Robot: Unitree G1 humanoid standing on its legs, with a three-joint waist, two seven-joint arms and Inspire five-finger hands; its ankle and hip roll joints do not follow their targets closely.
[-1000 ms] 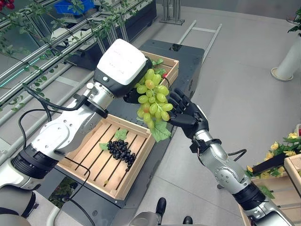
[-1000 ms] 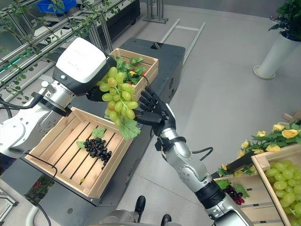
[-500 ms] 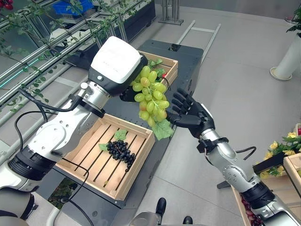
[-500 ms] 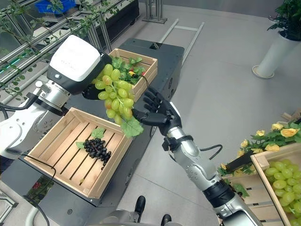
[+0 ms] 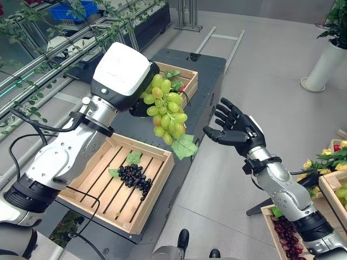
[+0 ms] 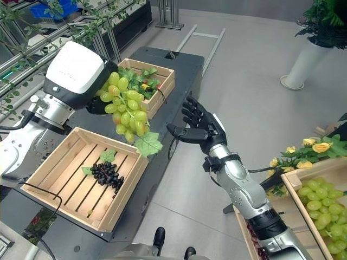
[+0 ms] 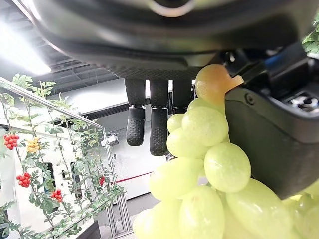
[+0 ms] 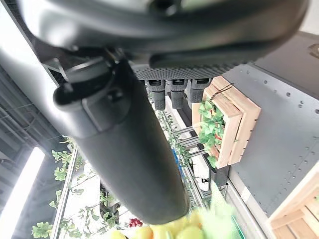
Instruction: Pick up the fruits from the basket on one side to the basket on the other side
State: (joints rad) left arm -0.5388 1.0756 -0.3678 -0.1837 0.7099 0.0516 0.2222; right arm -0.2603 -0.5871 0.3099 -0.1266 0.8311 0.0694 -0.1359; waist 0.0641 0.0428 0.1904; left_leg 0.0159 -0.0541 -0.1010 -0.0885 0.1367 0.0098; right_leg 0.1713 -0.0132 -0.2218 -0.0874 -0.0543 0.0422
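Note:
My left hand [image 5: 136, 108] holds a bunch of green grapes [image 5: 166, 112] with a leaf at its tip, in the air between two wooden crates. In the left wrist view the thumb [image 7: 271, 144] presses the bunch [image 7: 209, 167] near its stem, with the fingers [image 7: 150, 124] beyond it. The near crate [image 5: 157, 192] below holds a bunch of black grapes [image 5: 134, 177]. The far crate [image 6: 164, 92] holds leaves and small red fruit. My right hand [image 5: 241, 132] is open, fingers spread, a short way right of the bunch and not touching it.
Both crates rest on a black platform [image 5: 211, 70]. Low on the right stands another crate [image 6: 290, 187] with green grapes [image 6: 317, 208], dark grapes [image 5: 290, 234] and yellow flowers [image 6: 314, 147] nearby. Metal railings with vines [image 5: 59, 38] run along the far left.
My right hand has drawn away from the green grapes to the right and now stands apart from them. The bunch stays in my left hand. The camera has shifted.

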